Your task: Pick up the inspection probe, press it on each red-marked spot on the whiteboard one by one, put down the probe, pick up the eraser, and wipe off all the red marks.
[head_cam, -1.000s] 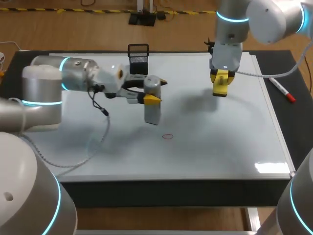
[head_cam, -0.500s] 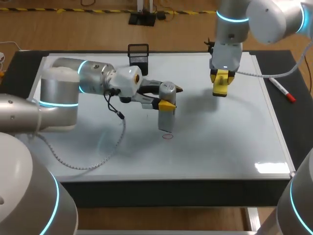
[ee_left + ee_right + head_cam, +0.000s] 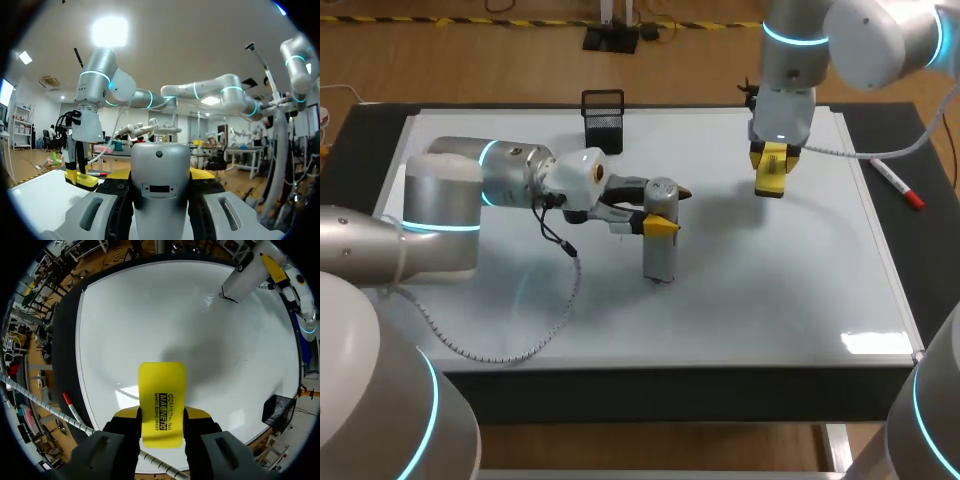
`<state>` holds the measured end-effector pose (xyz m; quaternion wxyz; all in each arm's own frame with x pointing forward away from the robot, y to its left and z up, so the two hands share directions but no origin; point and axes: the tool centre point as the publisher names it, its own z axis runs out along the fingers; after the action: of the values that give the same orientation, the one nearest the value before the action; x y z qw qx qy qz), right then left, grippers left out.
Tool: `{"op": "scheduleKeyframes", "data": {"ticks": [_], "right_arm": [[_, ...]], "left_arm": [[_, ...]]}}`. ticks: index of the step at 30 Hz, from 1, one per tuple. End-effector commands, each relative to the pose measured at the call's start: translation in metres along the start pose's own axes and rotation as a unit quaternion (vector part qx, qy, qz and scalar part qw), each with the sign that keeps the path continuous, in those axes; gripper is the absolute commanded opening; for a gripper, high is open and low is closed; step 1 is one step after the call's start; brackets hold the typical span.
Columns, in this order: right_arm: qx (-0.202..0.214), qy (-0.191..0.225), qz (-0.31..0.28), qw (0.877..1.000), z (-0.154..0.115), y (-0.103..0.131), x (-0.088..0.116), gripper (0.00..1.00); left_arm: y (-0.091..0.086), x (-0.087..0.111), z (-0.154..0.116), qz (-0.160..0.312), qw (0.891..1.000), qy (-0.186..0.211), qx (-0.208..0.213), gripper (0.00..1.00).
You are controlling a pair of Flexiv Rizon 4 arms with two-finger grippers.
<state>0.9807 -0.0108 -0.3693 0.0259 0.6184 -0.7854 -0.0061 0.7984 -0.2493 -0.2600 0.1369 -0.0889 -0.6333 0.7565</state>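
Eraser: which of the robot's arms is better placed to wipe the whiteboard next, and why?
Right. The right gripper is shut on the yellow eraser above the whiteboard, ready to wipe. The left gripper is shut on the probe, whose tip stands on the board.

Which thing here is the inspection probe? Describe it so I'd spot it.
Find the big whiteboard lying flat. Near its middle the left gripper holds the probe upright, its lower end on the board. It is a silver-grey cylinder, unlike the flat yellow eraser in the right gripper.
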Motion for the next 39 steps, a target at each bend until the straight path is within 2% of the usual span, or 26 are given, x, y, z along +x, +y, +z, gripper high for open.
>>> {"op": "scheduleKeyframes", "data": {"ticks": [1,18,39], "right_arm": [[0.001,0.001,-0.001,1.000,-0.0008,-0.0007,0.0005,0.00],[0.001,0.001,-0.001,1.000,-0.0008,-0.0007,0.0005,0.00],[0.001,0.001,-0.001,1.000,-0.0008,-0.0007,0.0005,0.00]], "left_arm": [[0.0041,0.0003,0.0001,0.001,1.000,-0.002,0.002,0.00],[0.0112,-0.0036,-0.0009,-0.005,1.000,-0.009,0.001,0.00],[0.0096,-0.0005,0.0000,-0.001,1.000,-0.007,0.000,0.00]]}}
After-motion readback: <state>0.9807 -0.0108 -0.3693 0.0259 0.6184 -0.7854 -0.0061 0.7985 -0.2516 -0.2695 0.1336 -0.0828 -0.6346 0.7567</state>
